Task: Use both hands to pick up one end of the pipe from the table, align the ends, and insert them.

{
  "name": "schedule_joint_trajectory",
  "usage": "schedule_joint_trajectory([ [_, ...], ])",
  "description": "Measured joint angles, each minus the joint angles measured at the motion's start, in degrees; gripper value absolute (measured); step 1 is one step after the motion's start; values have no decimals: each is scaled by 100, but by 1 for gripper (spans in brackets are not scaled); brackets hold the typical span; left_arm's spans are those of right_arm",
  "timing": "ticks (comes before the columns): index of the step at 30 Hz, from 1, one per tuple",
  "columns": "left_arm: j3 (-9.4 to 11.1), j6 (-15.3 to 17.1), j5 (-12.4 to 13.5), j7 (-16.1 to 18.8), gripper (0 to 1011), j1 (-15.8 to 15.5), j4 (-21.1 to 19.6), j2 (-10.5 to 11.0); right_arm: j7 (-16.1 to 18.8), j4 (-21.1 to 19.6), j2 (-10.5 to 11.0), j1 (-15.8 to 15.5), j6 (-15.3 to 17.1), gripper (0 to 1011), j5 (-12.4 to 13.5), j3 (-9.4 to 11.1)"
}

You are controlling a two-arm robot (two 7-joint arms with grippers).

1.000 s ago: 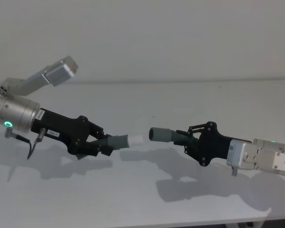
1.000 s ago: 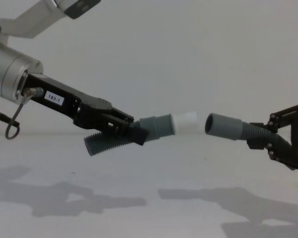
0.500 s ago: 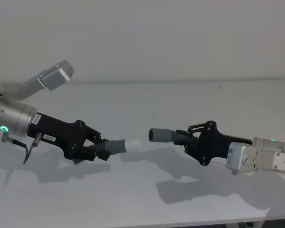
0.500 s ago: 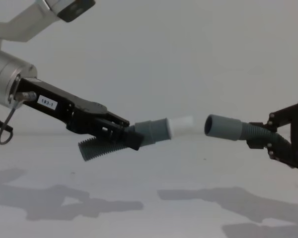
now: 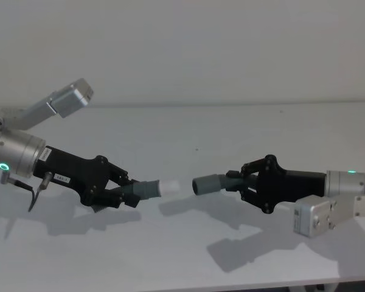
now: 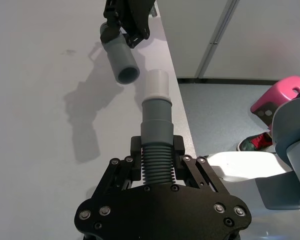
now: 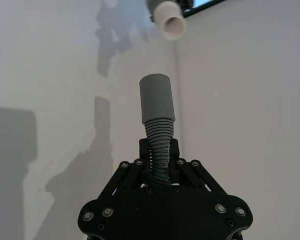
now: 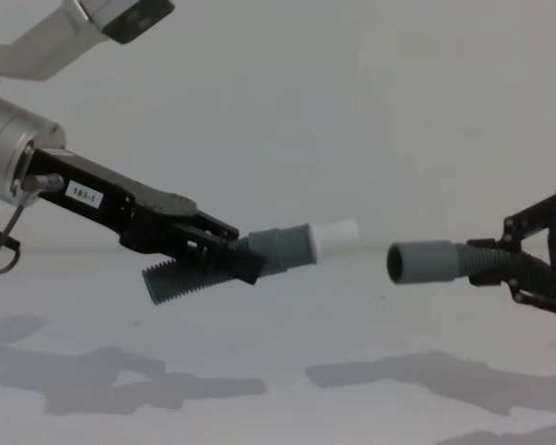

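Observation:
Both pipe pieces hang above the white table (image 5: 188, 131), end to end with a small gap. My left gripper (image 5: 118, 191) is shut on the ribbed part of the left pipe piece (image 8: 190, 276). Its grey cuff (image 8: 283, 248) and white tip (image 8: 336, 235) point right and slightly up. My right gripper (image 5: 246, 185) is shut on the ribs of the right pipe piece (image 7: 159, 140). Its hollow cuff (image 8: 424, 262) lies level, mouth facing left, a little lower than the tip. In the left wrist view the white tip (image 6: 156, 86) sits beside the hollow cuff (image 6: 121, 60), off its axis.
A pale wall rises behind the table. The left arm's upper link (image 5: 67, 100) juts over the far left. Past the table's edge in the left wrist view there is floor with a pink stool (image 6: 285, 95). The table's front edge runs along the bottom of the head view.
My right wrist has rolled, and its hollow cuff has dropped and levelled, so it now sits below the tip's line. My left gripper drew back left, then held nearly still.

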Motion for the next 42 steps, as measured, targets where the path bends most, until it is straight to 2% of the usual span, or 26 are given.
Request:
schedule_joint_trajectory([
  [7,0,-2,-3,-3,322,4,-8,7,-77,-103,108,73,-219,170,-471,-40],
  [16,0,-4,-8,-3,322,9,-14,11,-254,-303,187,40,-185,170,-900,0],
  [27,0,-4,-9,-2,322,11,-17,17,-575,-492,193,-44,151,170,-1263,153],
  [42,0,-4,-8,0,322,11,-17,16,-828,-581,215,-91,373,170,-1474,263],
])
